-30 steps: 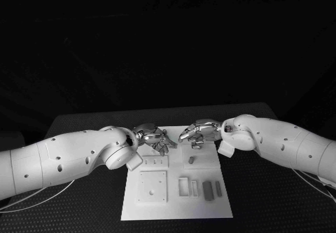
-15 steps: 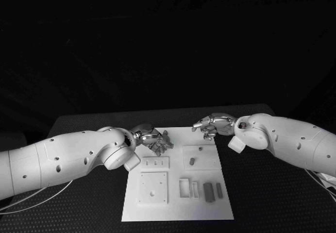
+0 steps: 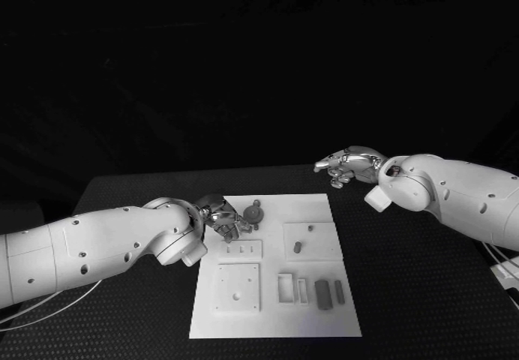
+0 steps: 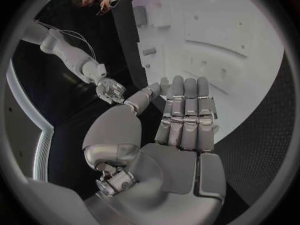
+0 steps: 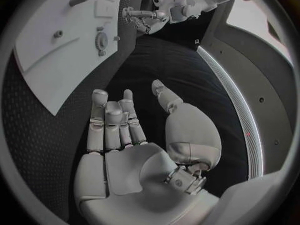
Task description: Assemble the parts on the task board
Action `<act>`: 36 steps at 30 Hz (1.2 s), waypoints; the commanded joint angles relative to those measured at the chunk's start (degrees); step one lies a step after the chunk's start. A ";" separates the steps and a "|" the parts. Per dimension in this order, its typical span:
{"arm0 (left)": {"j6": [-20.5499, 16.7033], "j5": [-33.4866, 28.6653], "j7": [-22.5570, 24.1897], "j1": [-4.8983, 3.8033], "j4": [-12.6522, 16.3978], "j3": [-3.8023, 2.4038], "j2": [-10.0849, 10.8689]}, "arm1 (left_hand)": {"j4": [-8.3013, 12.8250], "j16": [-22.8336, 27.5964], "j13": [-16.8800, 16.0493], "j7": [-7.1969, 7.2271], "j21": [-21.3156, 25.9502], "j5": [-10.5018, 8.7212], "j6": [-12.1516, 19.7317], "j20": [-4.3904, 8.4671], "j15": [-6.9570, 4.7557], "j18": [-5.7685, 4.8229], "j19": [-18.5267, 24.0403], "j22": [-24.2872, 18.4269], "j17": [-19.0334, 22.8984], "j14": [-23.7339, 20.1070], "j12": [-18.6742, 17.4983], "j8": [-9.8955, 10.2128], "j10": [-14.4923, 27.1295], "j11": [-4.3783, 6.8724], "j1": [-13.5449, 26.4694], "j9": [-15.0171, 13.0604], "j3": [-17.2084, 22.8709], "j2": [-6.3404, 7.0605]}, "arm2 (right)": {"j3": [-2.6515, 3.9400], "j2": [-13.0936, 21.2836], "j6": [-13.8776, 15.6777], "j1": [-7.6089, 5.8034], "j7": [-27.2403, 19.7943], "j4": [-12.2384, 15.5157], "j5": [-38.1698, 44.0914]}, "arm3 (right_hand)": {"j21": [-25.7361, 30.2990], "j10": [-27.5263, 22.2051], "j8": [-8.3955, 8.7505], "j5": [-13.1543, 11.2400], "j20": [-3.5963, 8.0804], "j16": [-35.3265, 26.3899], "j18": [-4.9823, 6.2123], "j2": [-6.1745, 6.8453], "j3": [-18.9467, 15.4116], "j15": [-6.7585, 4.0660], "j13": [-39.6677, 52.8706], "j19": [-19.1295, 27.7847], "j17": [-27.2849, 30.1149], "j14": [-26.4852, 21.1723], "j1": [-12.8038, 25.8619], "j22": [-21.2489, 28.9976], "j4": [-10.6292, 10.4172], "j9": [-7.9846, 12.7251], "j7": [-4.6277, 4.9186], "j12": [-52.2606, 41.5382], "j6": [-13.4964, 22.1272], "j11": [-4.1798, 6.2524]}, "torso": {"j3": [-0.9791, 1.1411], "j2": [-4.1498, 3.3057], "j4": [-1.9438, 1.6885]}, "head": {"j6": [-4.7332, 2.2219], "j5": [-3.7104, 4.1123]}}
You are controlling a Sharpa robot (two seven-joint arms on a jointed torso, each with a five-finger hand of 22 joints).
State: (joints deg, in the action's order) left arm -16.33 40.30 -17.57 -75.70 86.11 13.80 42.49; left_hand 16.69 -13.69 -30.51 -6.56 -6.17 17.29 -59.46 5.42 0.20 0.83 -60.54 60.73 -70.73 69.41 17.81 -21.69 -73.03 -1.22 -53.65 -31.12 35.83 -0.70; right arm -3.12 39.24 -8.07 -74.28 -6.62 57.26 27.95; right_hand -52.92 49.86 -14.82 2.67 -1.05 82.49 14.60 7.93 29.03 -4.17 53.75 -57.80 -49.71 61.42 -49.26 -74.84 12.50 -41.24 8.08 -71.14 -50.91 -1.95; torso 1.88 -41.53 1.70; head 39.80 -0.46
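Observation:
The white task board lies in the middle of the black table. A round grey part sits at its far end, and it shows again as the round part in the right wrist view. A short grey part lies mid-board, and two grey bars lie near the front right. My left hand hovers at the board's far left edge, beside the round part; its fingers are mostly closed. My right hand is raised beyond the board's far right corner, palm bare and fingers apart.
A square plate with a hole and an open rectangular frame occupy the board's near half. Black table extends on both sides of the board. Cables hang under my left arm.
My right hand has drawn away to the far right. My left hand has slid back to the left, uncovering the round part at the board's far end.

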 commanded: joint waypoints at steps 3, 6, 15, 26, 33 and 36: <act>-3.45 5.03 -6.18 0.39 0.53 -0.04 0.35 | 0.00 -1.52 -0.24 2.87 -0.70 0.19 -3.60 -0.03 0.08 -0.79 -0.02 1.40 0.02 -0.43 0.45 -0.02 -1.20 0.62 -0.30 -5.91 0.16 0.21 | 0.08 -0.35 5.16 -0.38 0.39 0.15 7.57 | 0.34 -0.15 0.22 0.20 -0.03 -0.41 0.40 -0.14 -0.25 0.06 -0.09 0.07 0.09 -0.02 0.57 -0.09 0.14 -0.02 0.15 0.27 0.17 -0.02 | 0.21 0.45 -0.23 | 0.55 -0.18; -3.84 7.05 -8.66 0.70 0.51 -0.03 0.08 | 0.07 -3.12 -0.48 3.05 -1.22 2.05 -4.00 0.17 -0.13 -0.73 -0.08 2.69 0.17 -0.59 0.74 -0.04 -1.60 0.83 -0.04 -6.34 0.29 0.50 | 0.08 -0.60 6.75 -0.41 0.97 -0.12 8.80 | 0.34 -0.10 0.20 0.20 -0.02 -0.41 0.40 -0.10 -0.27 0.06 -0.11 0.04 0.11 0.02 0.61 -0.10 0.16 -0.04 0.14 0.24 0.09 -0.01 | 0.25 0.63 -0.31 | 0.92 -0.27; -2.72 7.84 -12.77 0.96 0.30 -0.01 -1.00 | 0.06 -7.48 -1.23 3.60 -2.50 4.81 -5.03 0.65 -0.63 -0.60 -0.27 5.94 1.26 -1.12 1.66 -0.39 -2.53 1.40 1.05 -7.55 0.45 1.01 | 0.08 -1.09 8.76 -0.42 2.01 0.07 9.01 | 0.34 0.06 0.22 0.21 0.06 -0.44 0.40 -0.20 -0.08 -0.01 -0.21 -0.12 0.21 0.22 0.37 -0.11 0.42 -0.07 0.08 0.15 -0.03 0.05 | 0.46 0.94 -0.40 | 1.93 -0.46; -3.00 9.96 -14.31 0.94 0.10 0.02 -3.26 | 0.03 -10.64 -1.83 3.94 -2.96 6.48 -5.66 0.89 -0.89 -0.51 -0.53 7.77 2.84 -1.61 2.37 -0.76 -3.05 1.75 2.20 -8.40 0.69 1.20 | 0.08 -1.30 10.40 -0.42 2.69 0.59 8.96 | 0.40 0.16 0.43 0.20 0.06 -0.51 0.40 -0.33 -0.15 -0.01 -0.37 -0.26 0.35 0.38 0.82 -0.11 0.34 -0.04 0.11 0.11 0.09 0.04 | 0.48 0.89 -0.46 | 2.55 -0.42; -1.71 12.29 -14.90 0.94 -0.04 0.02 -4.12 | -0.05 -13.57 -2.39 4.38 -3.51 6.18 -6.42 1.26 -1.27 -0.37 -1.30 9.30 4.45 -1.60 3.27 -1.34 -3.80 2.23 3.19 -9.14 0.78 1.25 | 0.08 -1.35 10.28 -0.43 2.76 1.23 8.95 | 0.42 0.18 0.48 0.21 0.09 -0.53 0.40 -0.42 -0.07 -0.01 -0.40 -0.27 0.38 0.41 0.75 -0.11 0.40 -0.03 0.11 0.10 0.11 0.04 | 0.49 0.92 -0.45 | 2.84 -0.41; -0.97 14.06 -15.30 0.94 0.00 0.02 -4.33 | 0.01 -14.69 -2.53 4.45 -3.71 6.12 -6.48 1.39 -1.38 -0.34 -1.38 10.03 5.41 -1.77 3.60 -1.46 -3.88 2.34 3.20 -9.38 0.95 1.31 | 0.08 -1.32 10.19 -0.43 2.75 1.49 8.91 | 0.43 0.18 0.50 0.21 0.10 -0.54 0.40 -0.45 -0.04 0.00 -0.42 -0.26 0.39 0.42 0.67 -0.12 0.49 -0.03 0.11 0.09 0.11 0.04 | 0.47 0.89 -0.48 | 2.91 -0.52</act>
State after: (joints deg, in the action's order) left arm -18.63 51.28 -31.92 -74.74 86.00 13.84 38.32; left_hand 16.69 -28.34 -33.00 -6.11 -9.66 23.58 -61.71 6.64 -1.12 0.82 -61.76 70.73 -65.36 67.83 21.27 -22.91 -75.08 -0.40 -50.35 -36.48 36.33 1.36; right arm -3.07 37.93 2.00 -74.66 -3.83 58.57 36.38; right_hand -52.69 49.87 -14.62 2.67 -1.07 82.25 14.19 7.61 29.03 -4.15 53.38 -57.79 -49.39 61.44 -48.94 -74.89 12.81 -41.22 7.93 -71.14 -50.82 -1.95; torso 2.36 -40.62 1.24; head 42.61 -0.86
